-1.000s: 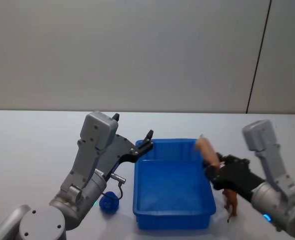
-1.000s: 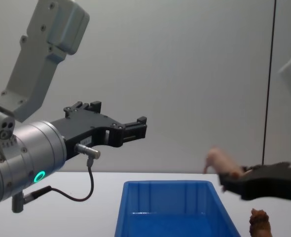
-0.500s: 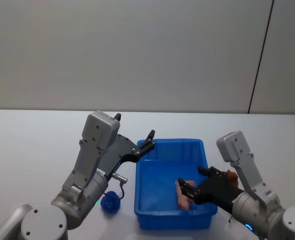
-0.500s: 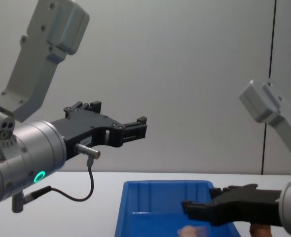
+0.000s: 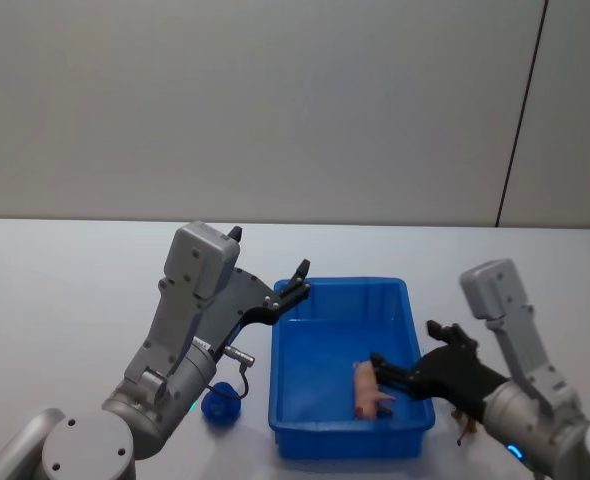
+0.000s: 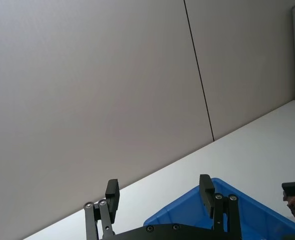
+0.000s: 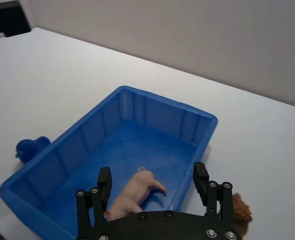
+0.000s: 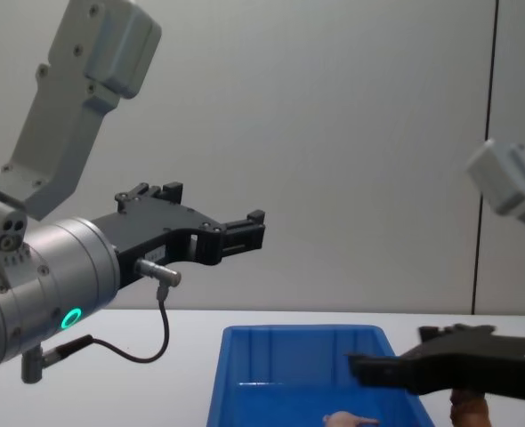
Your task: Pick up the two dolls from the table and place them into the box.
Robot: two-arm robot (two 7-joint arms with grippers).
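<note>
A: Status on the pink doll (image 7: 132,192)?
B: In the box (image 5: 278,380), lying on its side on the floor, by the near right corner.
A: Right gripper (image 7: 152,176)?
B: Hovers over that same corner, just above the doll. Fingers spread wide, nothing between them.
A: Brown doll (image 7: 241,211)?
B: On the desk (image 5: 75,270), just outside the box's right wall, near the same corner. Mostly hidden under the right gripper, so I can't tell its pose.
A: Left gripper (image 6: 158,184)?
B: Up in the air over the box's far left corner. Fingers apart, empty.
A: Box placement?
B: Mid-desk, well short of the desk's far edge. There's a small blue item (image 5: 218,405) on the desk just beside its left wall.
</note>
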